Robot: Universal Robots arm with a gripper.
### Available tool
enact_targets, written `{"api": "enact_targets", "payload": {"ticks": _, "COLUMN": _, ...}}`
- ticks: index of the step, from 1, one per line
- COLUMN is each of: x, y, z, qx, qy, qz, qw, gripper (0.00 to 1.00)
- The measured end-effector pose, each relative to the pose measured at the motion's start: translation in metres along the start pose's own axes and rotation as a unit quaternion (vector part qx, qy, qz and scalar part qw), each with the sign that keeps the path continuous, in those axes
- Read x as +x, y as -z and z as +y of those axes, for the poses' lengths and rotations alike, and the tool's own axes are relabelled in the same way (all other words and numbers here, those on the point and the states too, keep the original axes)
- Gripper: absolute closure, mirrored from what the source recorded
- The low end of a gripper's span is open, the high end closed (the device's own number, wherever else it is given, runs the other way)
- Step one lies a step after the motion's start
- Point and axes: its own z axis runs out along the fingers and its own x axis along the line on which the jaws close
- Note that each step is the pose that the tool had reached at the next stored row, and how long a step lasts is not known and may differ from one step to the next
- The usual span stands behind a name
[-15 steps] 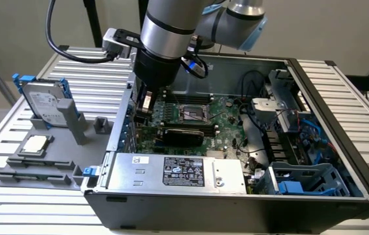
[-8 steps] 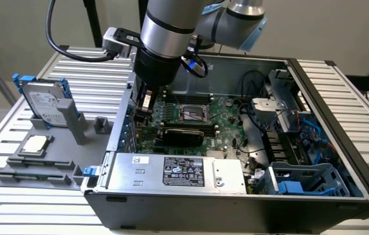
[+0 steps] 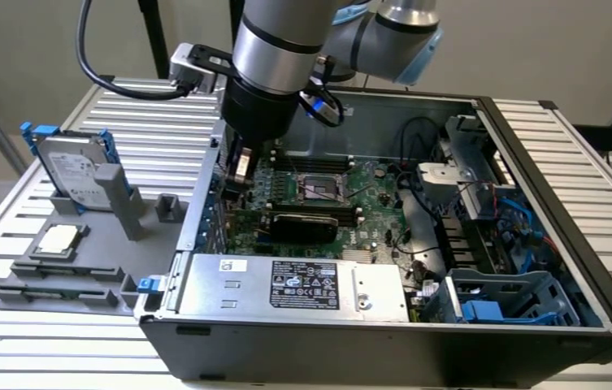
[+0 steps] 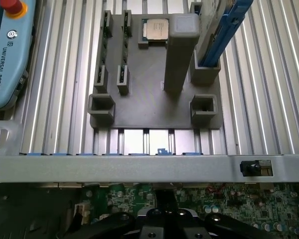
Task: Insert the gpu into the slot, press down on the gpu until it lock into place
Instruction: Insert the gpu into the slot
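In the exterior view the gpu point(image 3: 303, 224), a flat black card, lies low across the green motherboard point(image 3: 376, 213) inside the open computer case point(image 3: 392, 345). It hides the slot beneath it. My gripper point(image 3: 240, 173) hangs from the arm just above the card's end by the case wall on the exterior view's left. Its jaws are shut, and whether they touch the card I cannot tell. In the wrist view the gripper's point(image 4: 164, 221) black body sits over the motherboard point(image 4: 249, 204), right behind the case's metal wall point(image 4: 139, 163).
A grey labelled power-supply box point(image 3: 295, 284) fills the case's front, with a blue drive cage point(image 3: 501, 299) beside it. Outside the case, a grey fixture plate point(image 4: 144, 94) carries a processor chip point(image 4: 156, 29) and an upright hard drive point(image 3: 75, 172). A teach pendant point(image 4: 5, 55) lies on the slatted table.
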Motion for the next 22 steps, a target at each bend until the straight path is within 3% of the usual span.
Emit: {"api": "enact_targets", "payload": {"ticks": 22, "x": -0.0006, "y": -0.0017, "z": 0.0057, "qx": -0.0004, "qy": -0.002, "qz": 0.0007, "qw": 1.0000, "gripper": 0.89}}
